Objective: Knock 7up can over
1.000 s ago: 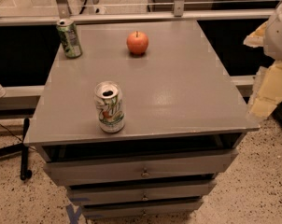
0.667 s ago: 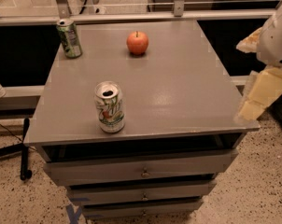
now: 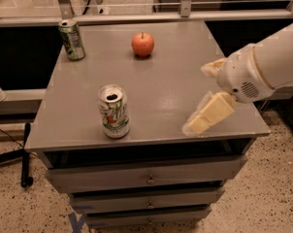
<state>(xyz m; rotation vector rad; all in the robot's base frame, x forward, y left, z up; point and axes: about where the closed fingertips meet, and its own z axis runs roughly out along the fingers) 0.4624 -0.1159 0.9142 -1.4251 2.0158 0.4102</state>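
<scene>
The 7up can point(image 3: 114, 111), white and silver with green lettering, stands upright near the front left of the grey table top point(image 3: 170, 76). My gripper point(image 3: 198, 99) hangs over the table's front right part, well to the right of the can and apart from it. Its two cream fingers point(image 3: 210, 113) are spread apart with nothing between them. The white arm reaches in from the right edge of the view.
A darker green can point(image 3: 72, 39) stands upright at the back left corner. A red apple point(image 3: 142, 44) sits at the back middle. The table has drawers point(image 3: 149, 178) below its front edge. A rail and glass run behind it.
My arm and gripper have moved left from the right edge of the table to over its front right part. The cans and the apple have not moved.
</scene>
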